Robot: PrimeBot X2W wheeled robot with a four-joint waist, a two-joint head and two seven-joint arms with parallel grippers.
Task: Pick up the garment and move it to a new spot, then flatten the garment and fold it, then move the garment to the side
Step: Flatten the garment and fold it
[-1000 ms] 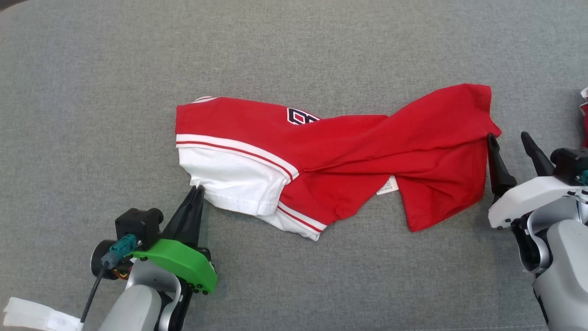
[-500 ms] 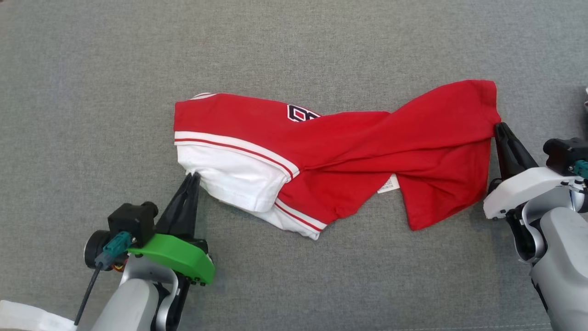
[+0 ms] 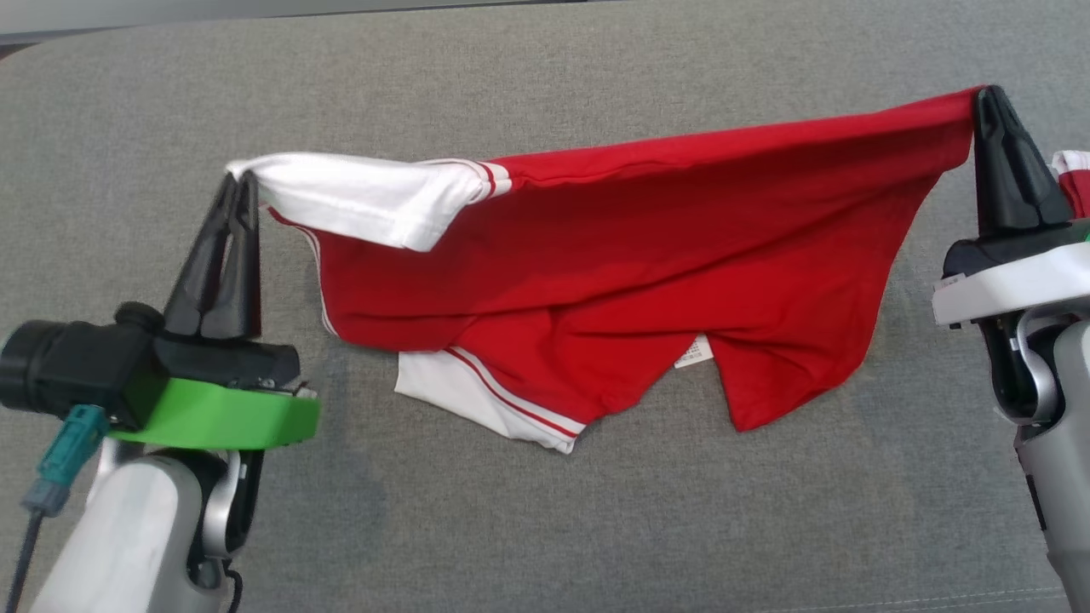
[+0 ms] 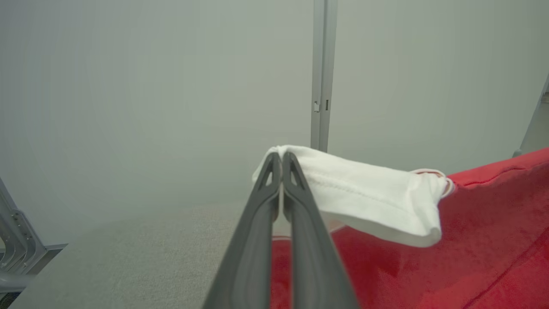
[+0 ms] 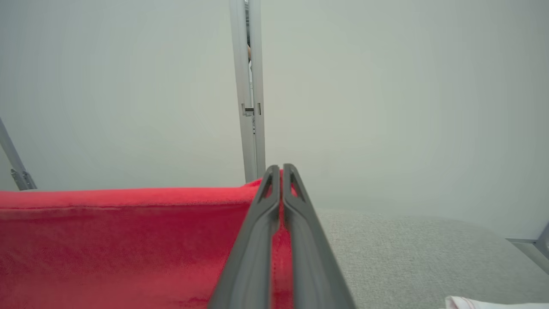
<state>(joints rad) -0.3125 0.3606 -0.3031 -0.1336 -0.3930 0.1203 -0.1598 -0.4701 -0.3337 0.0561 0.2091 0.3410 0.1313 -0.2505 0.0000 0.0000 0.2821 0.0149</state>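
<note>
Red-white garment: slung between left gripper and right gripper, each clenched on a corner; pickup achieved, relocation, flattening, folding, side placement outstanding.

This looks like a test room, maybe a lab. The big table is covered in flat grey cloth. Plain pale walls stand behind it, with a thin metal post and bare metal bars at the side.
</note>
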